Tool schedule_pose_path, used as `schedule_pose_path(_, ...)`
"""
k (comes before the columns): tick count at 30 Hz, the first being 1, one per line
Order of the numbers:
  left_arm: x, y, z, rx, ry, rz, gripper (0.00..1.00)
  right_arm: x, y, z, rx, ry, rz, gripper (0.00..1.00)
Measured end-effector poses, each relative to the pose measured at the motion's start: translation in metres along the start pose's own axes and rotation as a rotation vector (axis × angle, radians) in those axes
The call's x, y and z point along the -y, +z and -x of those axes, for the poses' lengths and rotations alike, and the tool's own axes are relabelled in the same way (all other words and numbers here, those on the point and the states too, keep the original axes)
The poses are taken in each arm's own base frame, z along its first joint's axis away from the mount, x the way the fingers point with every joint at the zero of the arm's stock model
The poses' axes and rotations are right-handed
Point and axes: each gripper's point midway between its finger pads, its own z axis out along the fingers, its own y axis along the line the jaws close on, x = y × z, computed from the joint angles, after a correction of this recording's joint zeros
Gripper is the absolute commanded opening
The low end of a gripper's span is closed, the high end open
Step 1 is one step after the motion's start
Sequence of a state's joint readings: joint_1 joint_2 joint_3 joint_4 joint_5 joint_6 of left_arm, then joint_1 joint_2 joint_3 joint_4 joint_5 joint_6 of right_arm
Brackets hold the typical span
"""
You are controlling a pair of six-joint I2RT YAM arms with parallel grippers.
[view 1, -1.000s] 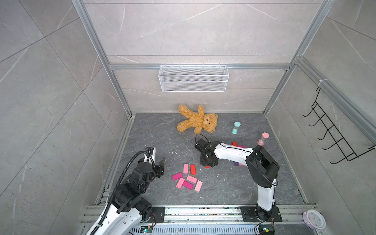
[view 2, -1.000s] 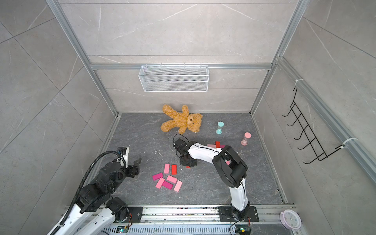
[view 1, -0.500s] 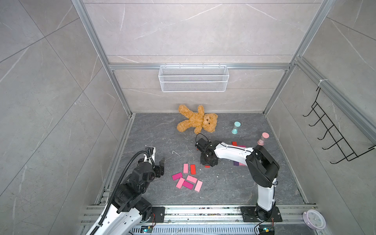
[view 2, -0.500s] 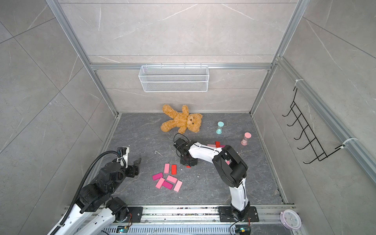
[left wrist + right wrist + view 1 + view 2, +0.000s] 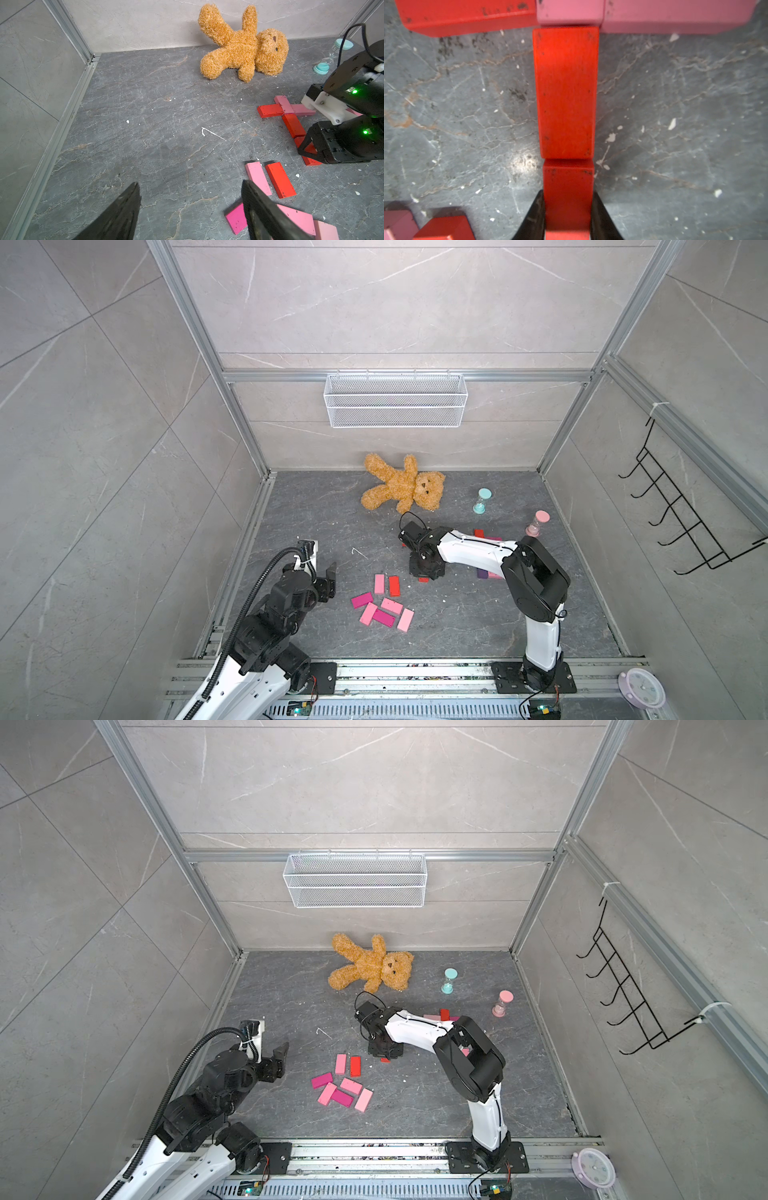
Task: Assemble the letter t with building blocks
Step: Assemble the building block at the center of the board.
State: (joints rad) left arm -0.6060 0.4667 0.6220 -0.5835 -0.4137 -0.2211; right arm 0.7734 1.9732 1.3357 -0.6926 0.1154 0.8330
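The right gripper (image 5: 568,209) was clamped on a red block (image 5: 568,182), fingers (image 5: 535,216) against both long sides. Just ahead of the grip, that block butted end to end against a second red block (image 5: 565,93), which met a red-and-pink crossbar (image 5: 571,10). Whether the held block touched the floor (image 5: 467,104) was unclear up close. The left gripper (image 5: 190,207) had its jaws spread wide, holding nothing, with loose blocks (image 5: 279,179) just beyond it to one side.

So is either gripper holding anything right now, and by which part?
The right gripper is shut on a red block, pinched across its two long sides. The left gripper is open and holds nothing.
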Motion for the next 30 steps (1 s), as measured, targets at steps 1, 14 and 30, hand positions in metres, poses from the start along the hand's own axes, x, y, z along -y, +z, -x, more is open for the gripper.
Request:
schedule_pose_path(1, 0.0001, 0.0003, -0.0002, -0.001, 0.001, 0.0, 0.79, -0.0001, 0.0002, 0.0004, 0.0, 0.001, 0.0, 0.31)
schedule_pose_path(14, -0.0002, 0.0004, -0.0003, -0.002, 0.001, 0.002, 0.79, 0.0005, 0.0009, 0.0014, -0.001, -0.003, -0.001, 0.4)
schedule_pose_path(30, 0.0, 0.0011, -0.0007, -0.005, 0.002, 0.003, 0.79, -0.0012, -0.0003, 0.0047, 0.012, -0.05, 0.021, 0.48)
